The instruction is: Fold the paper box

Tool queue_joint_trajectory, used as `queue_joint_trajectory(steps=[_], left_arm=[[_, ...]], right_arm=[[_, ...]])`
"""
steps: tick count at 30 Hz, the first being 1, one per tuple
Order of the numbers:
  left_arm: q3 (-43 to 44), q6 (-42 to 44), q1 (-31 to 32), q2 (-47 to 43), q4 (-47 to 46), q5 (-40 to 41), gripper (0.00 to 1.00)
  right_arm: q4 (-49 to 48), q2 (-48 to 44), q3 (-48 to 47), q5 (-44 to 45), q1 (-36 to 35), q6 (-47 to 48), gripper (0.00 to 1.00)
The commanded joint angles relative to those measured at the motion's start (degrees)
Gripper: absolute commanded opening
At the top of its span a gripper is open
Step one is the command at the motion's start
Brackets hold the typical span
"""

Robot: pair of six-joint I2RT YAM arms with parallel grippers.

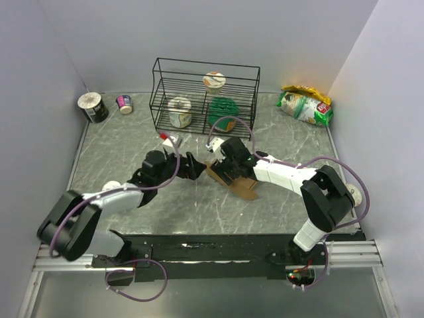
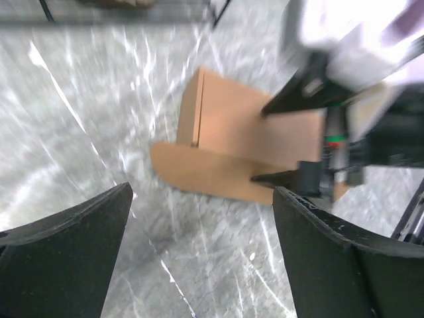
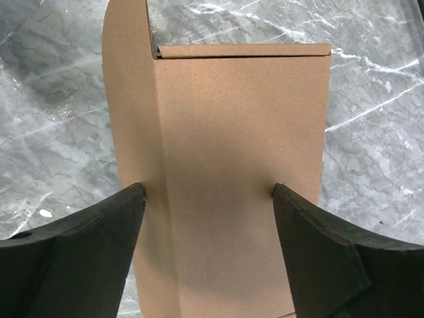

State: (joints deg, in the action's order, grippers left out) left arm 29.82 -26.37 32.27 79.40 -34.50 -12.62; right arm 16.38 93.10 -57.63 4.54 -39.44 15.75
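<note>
The paper box [image 3: 238, 132] sits mid-table [image 1: 119, 152], partly formed by my reckoning: walls look raised, one rounded flap lies flat. My right end effector [image 3: 209, 192] hovers spread over its top panel. The left end effector [image 2: 202, 199] is spread, empty, nearby. Tucking and closing remain.

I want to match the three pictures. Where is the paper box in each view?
Top external: paper box at centre, partly under the right end effector.
Left wrist: centre, slightly right.
Right wrist: fills the middle.
Shared landmark: the right end effector, at the box in every view.
</note>
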Motion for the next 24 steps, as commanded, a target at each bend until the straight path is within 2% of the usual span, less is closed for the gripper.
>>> queue_joint_trajectory(steps=[1, 4, 5, 6, 8, 12, 16, 18, 24], left_arm=[[-0.91, 2.11, -2.03, -6.87, 2.33, -2.76, 0.96], [-1.26, 5.18, -2.65, -10.05, 3.83, -4.77, 0.99], [-1.26, 6.23, -3.0, -10.05, 4.35, -6.69, 0.99], [-1.09, 6.59, -3.27, -9.53, 4.62, -8.11, 0.97], [-0.38, 6.86, -3.8, -7.86, 4.71, -10.4, 0.96], [-0.12, 6.07, -3.88, -5.31, 2.34, -15.75, 0.96], [1.99, 6.07, -3.8, -0.57, 3.2, -15.95, 0.97], [4.09, 6.15, -3.8, 3.38, 4.09, -16.47, 0.99], [6.47, 5.8, -3.71, 10.07, 3.21, -16.82, 0.95]], right_arm=[[2.69, -0.55, -1.43, -4.18, 0.42, -0.63, 0.77], [3.92, -1.95, -2.4, -6.02, 0.42, -1.33, 0.81], [4.36, -2.65, -2.58, -6.55, 0.42, -1.86, 0.85], [4.97, -3.53, -2.93, -7.08, 0.42, -2.12, 0.95], [5.76, -6.08, -3.72, -7.87, 0.5, -2.65, 1.0], [9.19, -7.49, -6.79, -9.19, 1.29, -3.09, 1.0], [9.63, -7.06, -8.29, -11.12, 2.61, -2.48, 1.0], [10.6, -5.83, -9.17, -11.3, 4.28, -1.95, 1.0], [12.8, -0.56, -13.91, -17.27, 11.39, -1.95, 0.98]])
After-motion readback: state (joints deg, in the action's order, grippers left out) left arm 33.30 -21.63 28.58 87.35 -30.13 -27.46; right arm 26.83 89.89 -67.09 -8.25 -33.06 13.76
